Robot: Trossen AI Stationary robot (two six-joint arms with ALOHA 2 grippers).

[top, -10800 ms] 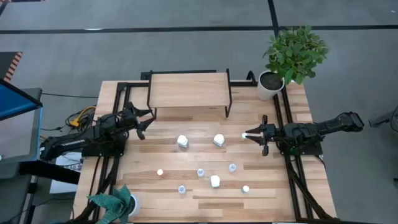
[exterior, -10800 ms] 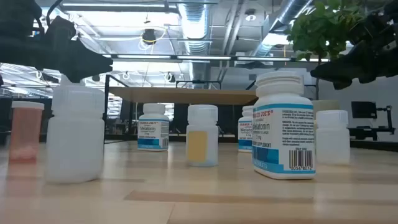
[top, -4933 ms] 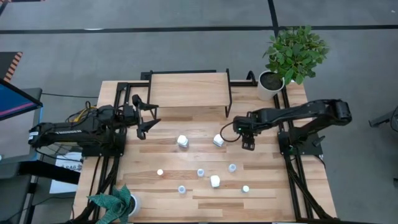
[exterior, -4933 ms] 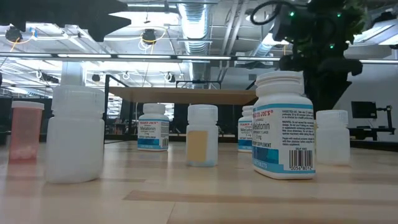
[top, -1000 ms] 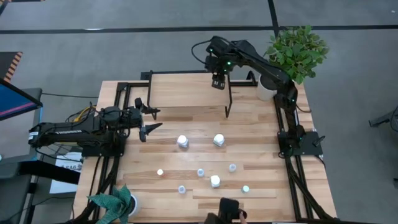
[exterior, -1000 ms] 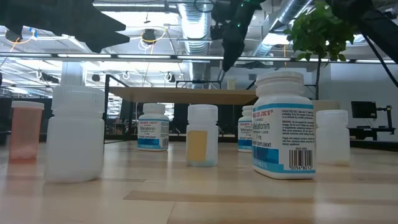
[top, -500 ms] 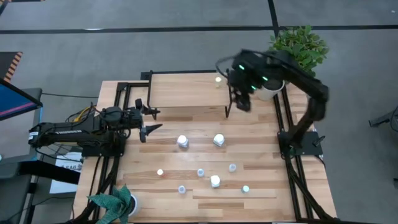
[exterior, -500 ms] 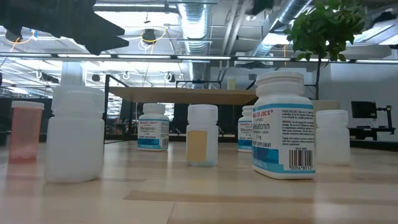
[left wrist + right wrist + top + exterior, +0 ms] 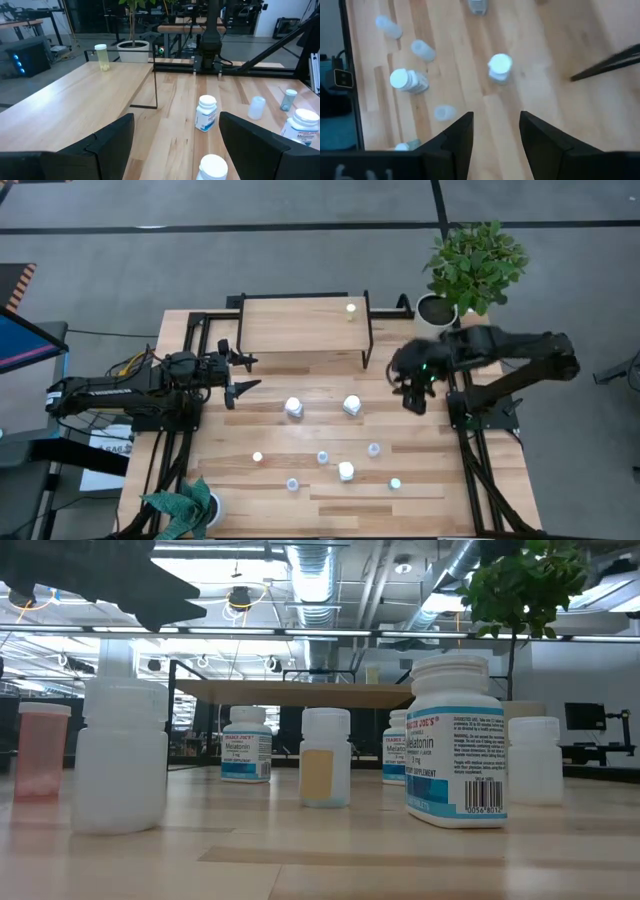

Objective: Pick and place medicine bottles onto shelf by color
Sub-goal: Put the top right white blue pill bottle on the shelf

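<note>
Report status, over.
Right pincer empty, jaws apart, above table right of shelf. Left pincer open, waiting beside shelf. One yellow bottle on shelf; rest on table. Nothing in the way.

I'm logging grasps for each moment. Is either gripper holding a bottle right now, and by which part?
Nothing is held. The right gripper is over the table with nothing between its fingers; the left gripper waits open, empty. One yellow bottle stands on the shelf.
</note>
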